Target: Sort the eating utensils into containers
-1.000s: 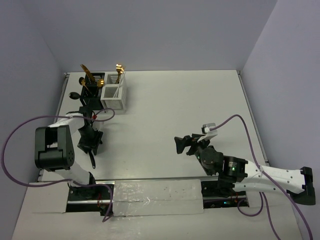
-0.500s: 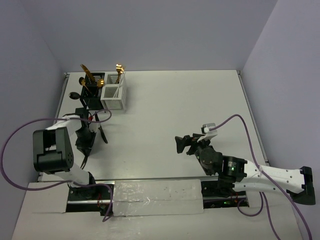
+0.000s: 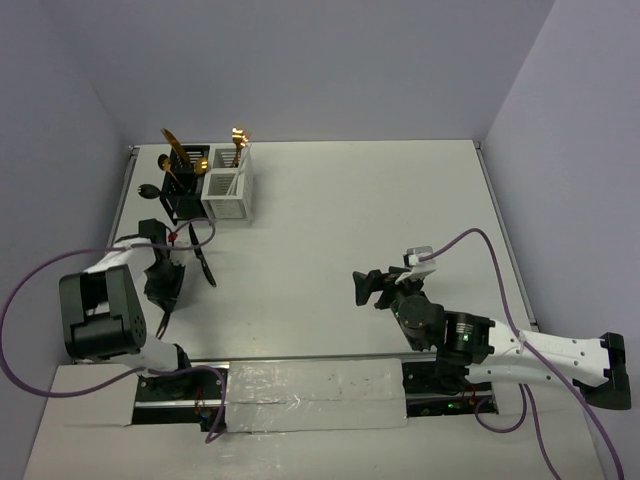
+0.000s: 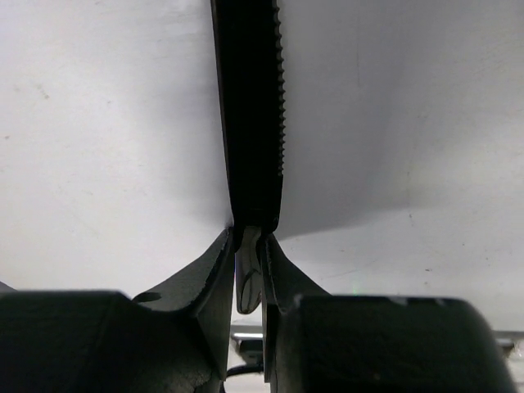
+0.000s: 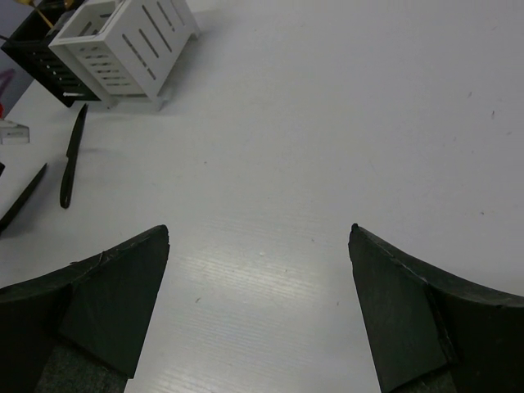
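**Clerk:** Entry one, left hand?

**Me:** My left gripper (image 4: pixel 248 239) is clamped tight on a black serrated knife (image 4: pixel 250 123). The blade runs straight out ahead of my fingertips, toothed edge to my right, above the table (image 4: pixel 98 123). Which part of it I pinch, I cannot tell.

**Clerk:** Entry two, right hand?

**Me:** My right gripper (image 5: pixel 258 241) has its jaws spread wide and hangs over the tabletop.

**Clerk:** Loose stock?

**Me:** One loose black knife (image 5: pixel 71 155), lying flat, far ahead and to the left of my right hand, near my left one.

**Clerk:** Containers?

**Me:** A black caddy (image 3: pixel 183 200) and a white caddy (image 3: pixel 228 190), joined side by side. They are a little beyond my left hand and well apart from my right. Gold-headed utensils (image 3: pixel 170 145) stand in the black one, and a gold-headed piece (image 3: pixel 238 135) stands in the white.
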Controlling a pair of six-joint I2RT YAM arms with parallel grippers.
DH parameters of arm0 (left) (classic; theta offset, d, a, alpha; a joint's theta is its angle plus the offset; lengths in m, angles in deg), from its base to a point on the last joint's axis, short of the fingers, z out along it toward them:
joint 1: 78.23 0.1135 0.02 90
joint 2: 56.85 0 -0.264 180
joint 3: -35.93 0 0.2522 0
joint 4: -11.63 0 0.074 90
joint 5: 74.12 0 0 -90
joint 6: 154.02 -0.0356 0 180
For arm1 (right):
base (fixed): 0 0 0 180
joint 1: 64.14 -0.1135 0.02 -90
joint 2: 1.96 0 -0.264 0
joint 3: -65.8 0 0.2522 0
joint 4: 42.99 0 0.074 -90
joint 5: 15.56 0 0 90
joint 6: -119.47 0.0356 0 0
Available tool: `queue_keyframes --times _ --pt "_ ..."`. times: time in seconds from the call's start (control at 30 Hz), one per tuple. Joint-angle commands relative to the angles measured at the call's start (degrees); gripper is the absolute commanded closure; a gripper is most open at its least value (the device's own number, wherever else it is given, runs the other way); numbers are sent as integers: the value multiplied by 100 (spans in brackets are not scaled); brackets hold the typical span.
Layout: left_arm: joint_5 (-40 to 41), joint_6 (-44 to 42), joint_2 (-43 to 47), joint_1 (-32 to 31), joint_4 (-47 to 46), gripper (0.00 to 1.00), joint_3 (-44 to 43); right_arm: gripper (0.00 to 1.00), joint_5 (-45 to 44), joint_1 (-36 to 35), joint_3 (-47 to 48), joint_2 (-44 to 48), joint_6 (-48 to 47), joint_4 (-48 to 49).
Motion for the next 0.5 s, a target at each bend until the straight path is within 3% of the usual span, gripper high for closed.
queue_keyframes --times 0.0,0.23,0.47 --pt "-261 -188 319 182 -1655 100 407 3 -302 30 247 52 3 -14" --pt "-490 -549 1085 217 -1875 100 899 3 -328 30 362 -132 -111 30" --pt "-754 -549 1429 252 -1805 100 847 3 -311 30 397 -229 -94 91"
